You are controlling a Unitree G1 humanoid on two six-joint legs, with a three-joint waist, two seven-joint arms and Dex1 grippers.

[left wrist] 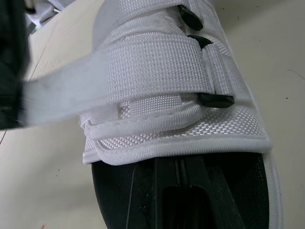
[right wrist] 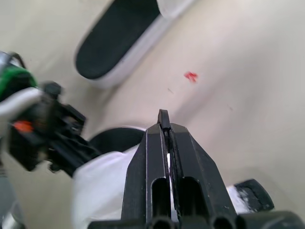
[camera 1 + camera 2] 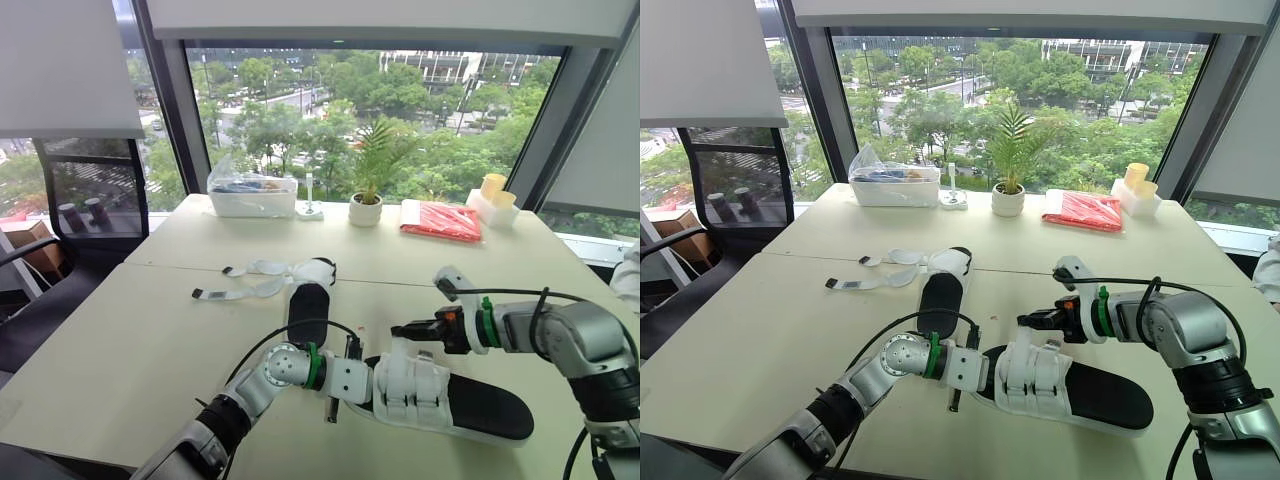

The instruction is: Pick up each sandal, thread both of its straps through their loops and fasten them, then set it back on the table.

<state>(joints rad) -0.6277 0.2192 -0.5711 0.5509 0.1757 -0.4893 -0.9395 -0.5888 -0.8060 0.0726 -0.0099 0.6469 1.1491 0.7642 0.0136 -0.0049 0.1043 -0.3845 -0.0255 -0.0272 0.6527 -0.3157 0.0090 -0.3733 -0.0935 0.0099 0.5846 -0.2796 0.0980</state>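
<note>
From the head cameras I count two sandals on the pale table (image 3: 120,350). The near sandal (image 3: 470,405), white upper on a black sole, lies flat between the arms. The far sandal (image 3: 307,310) lies beyond it with its two loose straps (image 3: 240,292) spread flat toward the robot's left. There are two grippers. The left gripper (image 3: 362,385) is at the near sandal's toe end, and the right gripper (image 3: 398,330) pinches a strap of its white upper. At the window edge stand one potted plant (image 3: 368,205), one clear plastic bin (image 3: 250,195) and one red packet (image 3: 440,221), all well apart from the sandals. The left wrist camera adds close detail of the white upper. One woven strap (image 1: 62,100) is drawn out taut to the side toward a black shape, a second band lies flat across the upper, and three black loop pieces (image 1: 217,100) sit along its edge. This gripper lies against the black footbed, and I cannot tell whether its jaws are pressed together or pinching the sole. The right wrist camera shows the right gripper's jaws pressed together with a thin white sliver of strap pinched between them. It also shows the far sandal's black heel end, and one small red mark (image 2: 190,75) on the tabletop.
</note>
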